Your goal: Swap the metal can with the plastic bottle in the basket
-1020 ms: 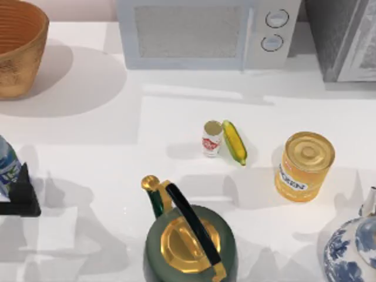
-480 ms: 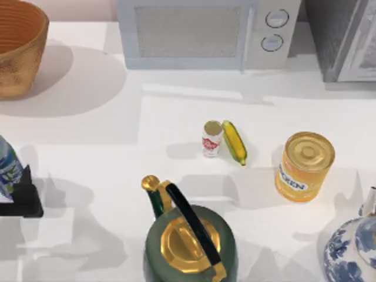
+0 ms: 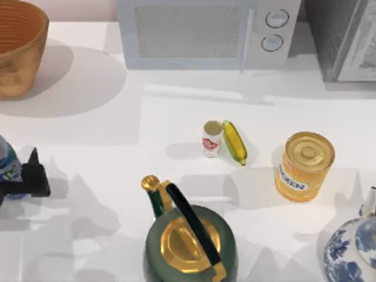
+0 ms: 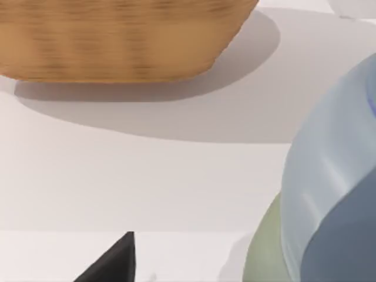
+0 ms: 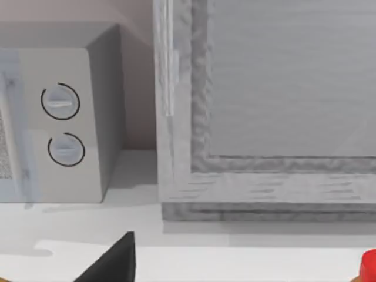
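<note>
Left gripper (image 3: 17, 179) at frame's left edge, jaws beside plastic bottle (image 3: 8, 166); metal can (image 3: 212, 138) standing at centre, basket (image 3: 17, 47) upper left

The plastic bottle (image 3: 7, 167) is cut off by the top view's left edge, the basket (image 3: 17, 47) by its upper left corner, and the blue-patterned teapot (image 3: 352, 249) at lower right.

Rough woven wicker basket (image 3: 20, 44) at the desk's far left corner, translucent glossy plastic bottle (image 3: 8, 166), shiny golden metal can (image 3: 304, 166), smooth matt white desk (image 3: 106, 117)
</note>
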